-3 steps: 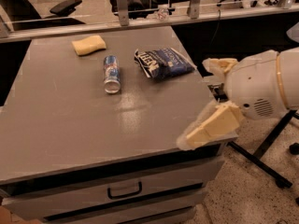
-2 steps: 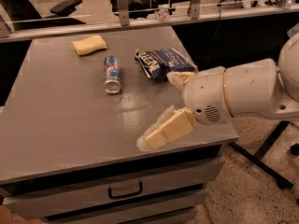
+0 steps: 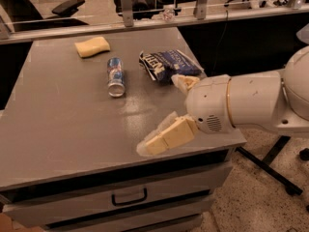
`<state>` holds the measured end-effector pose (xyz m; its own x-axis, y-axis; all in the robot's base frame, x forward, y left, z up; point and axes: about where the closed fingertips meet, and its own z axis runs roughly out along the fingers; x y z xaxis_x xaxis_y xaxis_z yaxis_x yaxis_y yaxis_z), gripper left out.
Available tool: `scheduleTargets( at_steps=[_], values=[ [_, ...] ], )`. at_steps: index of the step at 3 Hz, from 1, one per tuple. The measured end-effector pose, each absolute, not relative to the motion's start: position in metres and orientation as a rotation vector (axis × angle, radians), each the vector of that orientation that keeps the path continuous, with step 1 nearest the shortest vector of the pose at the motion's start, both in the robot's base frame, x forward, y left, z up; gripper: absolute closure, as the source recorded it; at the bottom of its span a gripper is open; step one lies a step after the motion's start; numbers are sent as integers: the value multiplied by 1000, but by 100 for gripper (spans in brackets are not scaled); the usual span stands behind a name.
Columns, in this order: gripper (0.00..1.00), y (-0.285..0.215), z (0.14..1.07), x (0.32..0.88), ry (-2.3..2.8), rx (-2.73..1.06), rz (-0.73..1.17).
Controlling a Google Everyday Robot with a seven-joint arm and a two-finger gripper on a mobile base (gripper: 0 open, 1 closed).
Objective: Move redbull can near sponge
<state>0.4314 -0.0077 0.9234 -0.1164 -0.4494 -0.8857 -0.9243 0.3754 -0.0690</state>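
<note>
back left, beyond the table's far edge: black office chair [image 3: 67,6]. on the grey table [image 3: 58,129], near its far edge, pale-yellow sponge [image 3: 92,46], lying flat, same spot as a second ago. just right of it and nearer the front, redbull can [image 3: 115,76] on its side, silver end toward the front edge, near the sponge but not touching; unmoved too. lower down, on the drawer front, dark handle [image 3: 129,197]. further right on the top, crinkled blue snack bag [image 3: 169,64], apart from the can, also where it was. then, over the front-right part of the table, the gripper [image 3: 161,114] on the white arm [image 3: 251,103]: cream fingers spread wide, nothing between them, lower finger [image 3: 169,135] stretched toward the front edge, upper finger [image 3: 184,81] just beside the bag's near corner. a second ago hung at the table's right edge, lower fingertip barely over the top; since swung leftward across the surface, and hardly shifted from a moment after that. well apart from the can, touching neither it nor the sponge.
</note>
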Motion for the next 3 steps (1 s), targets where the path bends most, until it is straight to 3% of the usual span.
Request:
scheduleTargets(
  at_steps=[3],
  values=[
    [0,63,875,499,1594,-1032,595]
  ],
)
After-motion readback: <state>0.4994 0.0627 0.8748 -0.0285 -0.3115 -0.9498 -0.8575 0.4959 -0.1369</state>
